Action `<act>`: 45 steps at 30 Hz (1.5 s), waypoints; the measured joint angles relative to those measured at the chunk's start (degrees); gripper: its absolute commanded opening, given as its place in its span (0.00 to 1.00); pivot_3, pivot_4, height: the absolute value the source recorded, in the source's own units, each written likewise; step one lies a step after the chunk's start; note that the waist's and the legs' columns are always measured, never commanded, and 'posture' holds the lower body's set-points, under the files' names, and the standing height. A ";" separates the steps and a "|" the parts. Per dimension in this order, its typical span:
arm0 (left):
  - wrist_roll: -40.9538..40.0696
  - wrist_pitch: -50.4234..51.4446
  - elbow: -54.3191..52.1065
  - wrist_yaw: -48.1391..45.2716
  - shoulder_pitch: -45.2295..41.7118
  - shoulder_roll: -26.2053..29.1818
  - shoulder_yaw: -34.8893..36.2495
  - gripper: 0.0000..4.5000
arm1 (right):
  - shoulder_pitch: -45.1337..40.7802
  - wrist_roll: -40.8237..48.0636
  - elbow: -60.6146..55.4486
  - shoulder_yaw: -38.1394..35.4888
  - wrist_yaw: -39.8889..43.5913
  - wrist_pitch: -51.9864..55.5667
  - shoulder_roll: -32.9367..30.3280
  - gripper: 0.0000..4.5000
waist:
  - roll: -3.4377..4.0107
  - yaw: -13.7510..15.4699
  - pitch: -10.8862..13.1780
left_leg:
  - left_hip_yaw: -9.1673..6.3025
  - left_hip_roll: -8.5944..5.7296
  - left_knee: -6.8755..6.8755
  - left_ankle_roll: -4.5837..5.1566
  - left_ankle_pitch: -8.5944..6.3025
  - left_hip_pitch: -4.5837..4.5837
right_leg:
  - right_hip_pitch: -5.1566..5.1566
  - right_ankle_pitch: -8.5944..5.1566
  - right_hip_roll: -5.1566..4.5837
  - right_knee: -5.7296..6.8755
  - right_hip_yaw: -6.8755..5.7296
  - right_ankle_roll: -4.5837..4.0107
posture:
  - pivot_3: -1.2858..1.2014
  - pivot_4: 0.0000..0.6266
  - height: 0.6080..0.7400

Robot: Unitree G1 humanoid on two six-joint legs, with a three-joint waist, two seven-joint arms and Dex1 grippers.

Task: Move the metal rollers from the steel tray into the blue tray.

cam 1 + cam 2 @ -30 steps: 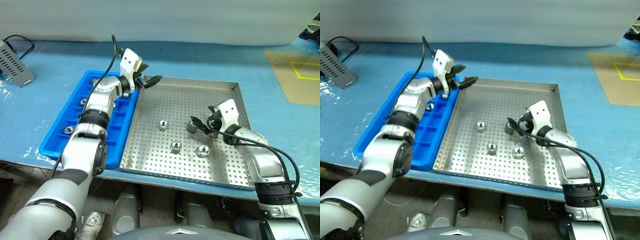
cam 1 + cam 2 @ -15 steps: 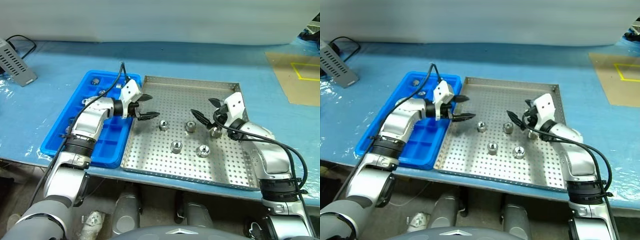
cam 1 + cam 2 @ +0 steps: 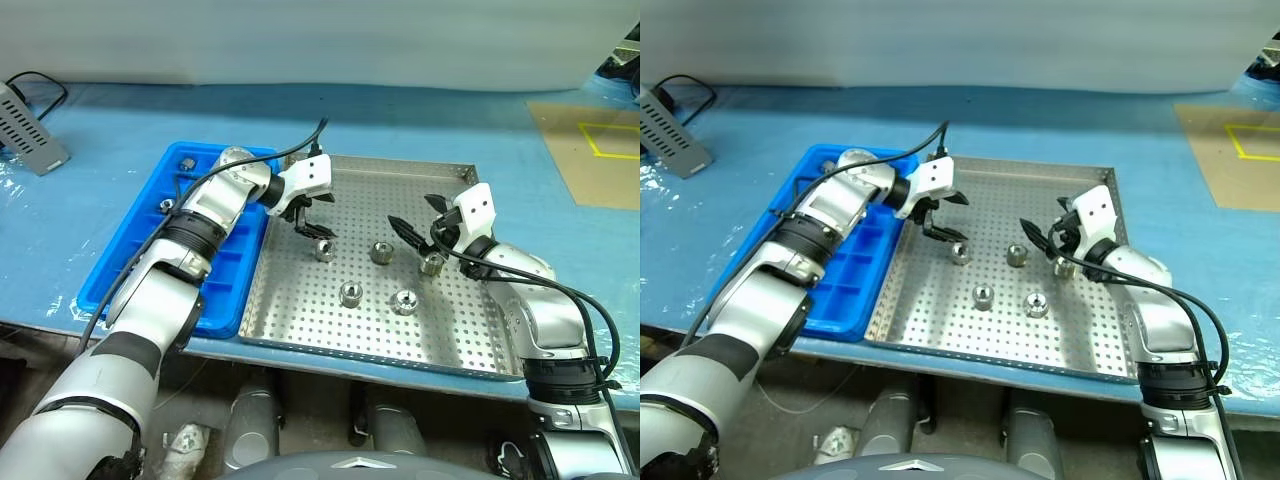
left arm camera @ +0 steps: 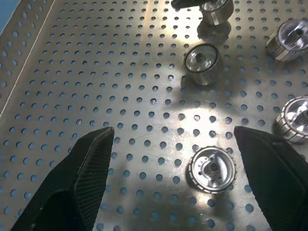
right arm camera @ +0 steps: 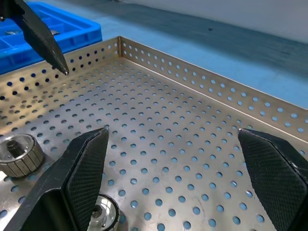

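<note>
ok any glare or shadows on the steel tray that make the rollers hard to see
Left wrist view: a bright glare patch on the perforated silver steel tray just above the nearest small shiny metal roller, whose outline stays clear; soft shadows beside the rollers. Left eye view: lighting even, five rollers distinct. Right wrist view: black fingers look soft, tray holes crisp.

We take this for a workshop or test lab: in front of us a table (image 3: 400,120) wrapped in blue plastic film, a grey ribbed device (image 3: 28,125) with a black cable, taped cardboard (image 3: 590,150), a perforated steel tray (image 3: 440,330).
</note>
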 measured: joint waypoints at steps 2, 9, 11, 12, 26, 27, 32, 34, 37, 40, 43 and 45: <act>1.90 -3.83 3.36 -0.36 -0.53 -0.67 -1.26 0.94 | 0.76 -0.13 -0.01 0.00 -0.68 0.00 0.01 1.00 | 0.00 0.03 0.00 | 0.00 -0.01 0.00 0.01 0.00 -0.01 | 0.00 0.00 0.00 -0.02 0.00 0.00 | 0.49 0.24 1.00; 5.28 -10.40 10.06 -0.38 -1.49 -3.84 -2.12 0.94 | 1.54 -0.80 -0.10 0.01 -2.06 0.01 0.02 1.00 | 0.00 0.08 0.00 | 0.00 -0.02 0.05 0.02 0.00 -0.03 | 0.02 0.00 -0.02 0.00 -0.01 0.00 | 0.48 0.24 1.00; 6.21 -11.40 10.74 -0.53 -1.59 -4.31 -2.33 0.94 | 2.03 -0.90 -0.13 0.03 -2.31 0.01 0.13 1.00 | 0.00 0.08 0.00 | 0.00 -0.02 0.05 0.02 0.00 -0.03 | 0.02 0.00 -0.02 0.00 -0.01 0.00 | 0.48 0.24 1.00; 6.43 -11.57 11.20 -0.55 -1.60 -4.55 -2.33 0.94 | 2.33 -1.02 -0.13 0.06 -2.40 0.00 0.17 1.00 | 0.00 0.08 0.00 | 0.00 -0.01 0.05 0.02 0.00 -0.03 | 0.03 0.00 -0.01 0.00 -0.01 0.00 | 0.48 0.24 1.00; 10.81 -14.45 13.34 -1.35 0.12 -5.24 -3.85 0.38 | 3.22 -2.32 -0.13 0.36 -3.39 -0.60 0.75 1.00 | 0.00 0.05 0.00 | 0.00 -0.01 0.07 0.03 -0.01 0.03 | 0.09 0.00 -0.03 0.00 -0.02 0.00 | 0.48 0.24 1.00; 10.77 -14.28 13.38 -1.25 0.12 -5.36 -3.61 0.38 | 3.22 -2.34 -0.13 0.36 -3.41 -0.62 0.80 1.00 | 0.00 0.03 0.00 | 0.00 -0.01 0.07 0.03 -0.01 0.03 | 0.09 0.00 -0.03 0.00 -0.02 0.00 | 0.48 0.24 1.00; 7.43 -10.13 13.01 -0.39 0.27 -7.54 0.17 0.38 | 3.21 -2.70 -0.13 0.41 -3.43 -1.00 1.08 1.00 | 0.00 0.04 0.00 | 0.00 -0.01 0.06 0.05 -0.02 -0.01 | 0.07 0.00 -0.03 -0.02 -0.03 -0.01 | 0.48 0.24 1.00; 5.22 -7.59 10.38 -1.74 0.87 -7.32 1.97 0.38 | 3.21 -2.79 -0.12 0.43 -3.45 -1.07 1.12 1.00 | 0.00 -0.11 0.00 | 0.00 0.01 0.04 0.05 -0.02 0.00 | 0.06 0.00 -0.02 -0.02 -0.03 -0.01 | 0.48 0.24 1.00; 2.36 -3.80 5.97 -0.20 2.55 -6.67 5.15 0.38 | 2.98 -2.83 -0.08 0.47 -3.40 -1.24 1.22 1.00 | 0.00 -0.17 0.00 | 0.00 0.03 0.03 0.04 -0.02 0.02 | 0.05 0.00 0.00 0.00 -0.04 -0.01 | 0.49 0.24 1.00; 1.13 -0.08 3.79 10.70 3.73 -5.92 10.57 0.38 | 1.69 -2.85 0.63 0.97 -3.11 -1.75 1.55 1.00 | 0.00 -0.19 0.00 | 0.00 0.02 0.08 0.04 -0.02 0.03 | 0.05 0.01 -0.01 0.05 -0.04 -0.01 | 0.51 0.24 1.00; -0.23 4.01 1.94 26.56 4.89 -5.91 18.12 0.38 | -0.36 -2.91 2.46 1.71 -2.50 -2.66 2.30 1.00 | 0.00 -0.08 0.00 | -0.02 0.02 0.12 0.04 -0.02 0.02 | 0.07 0.01 -0.02 0.06 -0.06 -0.01 | 0.53 0.24 1.00; -0.55 5.50 -2.90 34.64 8.27 -5.55 21.49 0.38 | -1.64 -3.16 4.57 2.52 -1.76 -3.47 2.61 1.00 | 0.00 0.06 0.00 | -0.02 0.02 0.10 0.05 -0.02 -0.02 | 0.07 0.01 -0.02 0.01 -0.08 -0.01 | 0.54 0.24 1.00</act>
